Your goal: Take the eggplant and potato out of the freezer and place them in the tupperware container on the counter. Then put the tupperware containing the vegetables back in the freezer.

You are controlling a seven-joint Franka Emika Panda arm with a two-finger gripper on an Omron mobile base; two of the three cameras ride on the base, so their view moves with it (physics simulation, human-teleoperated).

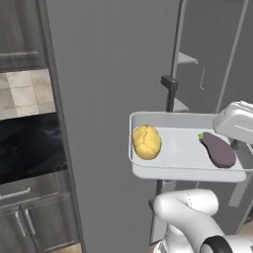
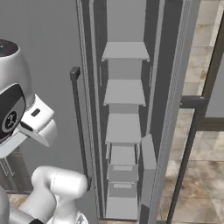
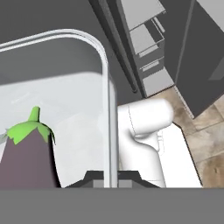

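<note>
gripper clamped on tupperware container rim, held midair by freezer | left base: potato left, eggplant right in tray | right base: open freezer shelves | hand: eggplant, rim

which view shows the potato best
The left base view: the potato lies whole at the left end of the tupperware container, apart from the eggplant. The hand view catches the eggplant's stem end instead; the right base view faces the freezer shelves.
</note>
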